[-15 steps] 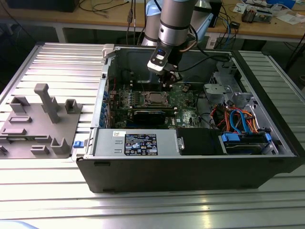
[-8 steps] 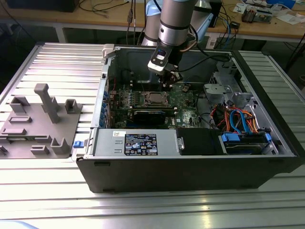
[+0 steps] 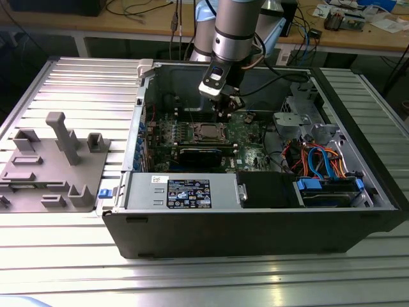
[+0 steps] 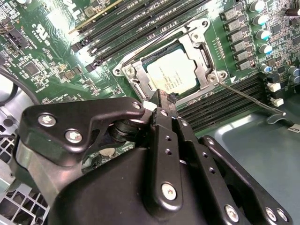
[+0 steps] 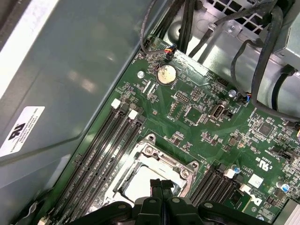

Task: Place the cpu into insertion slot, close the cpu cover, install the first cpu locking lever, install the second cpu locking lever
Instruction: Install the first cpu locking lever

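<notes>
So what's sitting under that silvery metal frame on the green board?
The cpu cover has a square window, and through it the cpu shows its dull silver top. Whatever lies beneath the chip is covered, and the fingers hide part of the frame.

Room directly above the cpu cover (image 4: 199,52) is free apart from the gripper (image 4: 165,99) hanging over its edge, while 1 thin locking lever (image 4: 248,96) juts out beside it, memory slots (image 4: 140,21) flank 2 sides, and black cables (image 5: 186,18) and the grey case wall (image 5: 70,70) hem the board.
</notes>
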Robot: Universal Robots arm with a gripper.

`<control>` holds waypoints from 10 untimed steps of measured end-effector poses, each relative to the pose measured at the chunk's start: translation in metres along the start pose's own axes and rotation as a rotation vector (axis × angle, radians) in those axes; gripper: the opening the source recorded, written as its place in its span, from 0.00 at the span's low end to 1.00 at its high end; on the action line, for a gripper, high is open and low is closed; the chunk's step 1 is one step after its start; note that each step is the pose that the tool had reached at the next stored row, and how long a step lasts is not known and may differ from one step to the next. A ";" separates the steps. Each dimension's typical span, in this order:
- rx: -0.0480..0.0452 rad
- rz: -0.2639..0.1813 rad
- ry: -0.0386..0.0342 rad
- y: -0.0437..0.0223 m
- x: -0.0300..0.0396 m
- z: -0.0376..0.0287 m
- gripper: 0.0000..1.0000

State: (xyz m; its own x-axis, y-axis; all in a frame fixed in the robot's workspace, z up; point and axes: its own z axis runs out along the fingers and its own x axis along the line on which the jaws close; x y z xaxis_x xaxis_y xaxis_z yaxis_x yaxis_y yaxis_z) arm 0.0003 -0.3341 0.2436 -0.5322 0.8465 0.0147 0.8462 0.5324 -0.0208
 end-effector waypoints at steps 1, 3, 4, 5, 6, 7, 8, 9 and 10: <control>0.0000 -0.001 -0.0001 0.0000 0.0000 0.0000 0.11; 0.0001 -0.007 -0.0002 0.0000 0.0000 0.0000 0.11; 0.0001 -0.008 -0.0002 0.0000 0.0000 0.0000 0.11; 0.0001 -0.010 -0.0002 0.0000 0.0000 0.0000 0.11; 0.0002 -0.012 -0.0003 0.0000 0.0000 0.0000 0.11; 0.0002 -0.013 -0.0003 0.0000 0.0000 0.0000 0.11; 0.0002 -0.015 -0.0003 0.0000 0.0000 0.0000 0.11; 0.0002 -0.017 -0.0004 0.0000 0.0000 0.0000 0.11; 0.0003 -0.018 -0.0004 0.0000 0.0000 0.0000 0.11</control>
State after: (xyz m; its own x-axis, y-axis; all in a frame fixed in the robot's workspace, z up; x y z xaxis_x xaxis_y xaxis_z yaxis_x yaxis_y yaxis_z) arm 0.0003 -0.3341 0.2436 -0.5478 0.8365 0.0146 0.8363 0.5480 -0.0208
